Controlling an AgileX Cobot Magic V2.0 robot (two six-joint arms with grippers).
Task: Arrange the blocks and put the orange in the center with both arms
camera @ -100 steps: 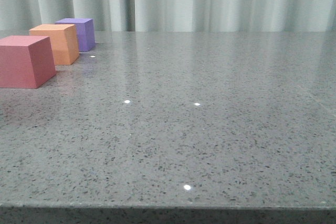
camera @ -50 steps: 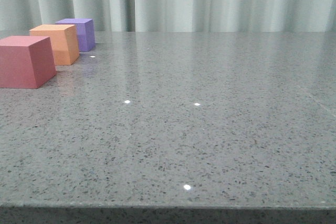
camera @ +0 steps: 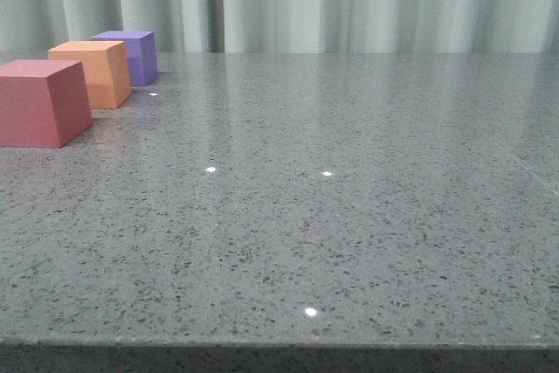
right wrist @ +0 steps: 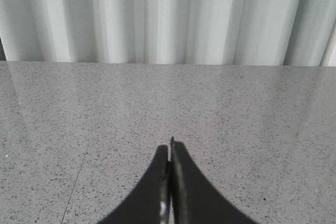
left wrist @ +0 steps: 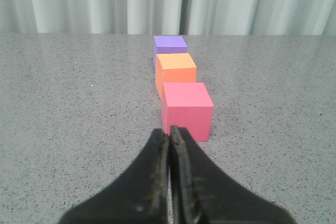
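Three cubes stand in a row at the far left of the table: the red-pink cube nearest, the orange cube in the middle, the purple cube farthest. The left wrist view shows the same row: red-pink, orange, purple. My left gripper is shut and empty, just short of the red-pink cube. My right gripper is shut and empty over bare table. Neither gripper shows in the front view.
The grey speckled table reaches to a pale curtain at the back. Its front edge runs along the bottom of the front view. A thin seam crosses the table in the right wrist view.
A faint shadow by the red-pink cube at the left edge of the front view has gone. The cubes have not moved.
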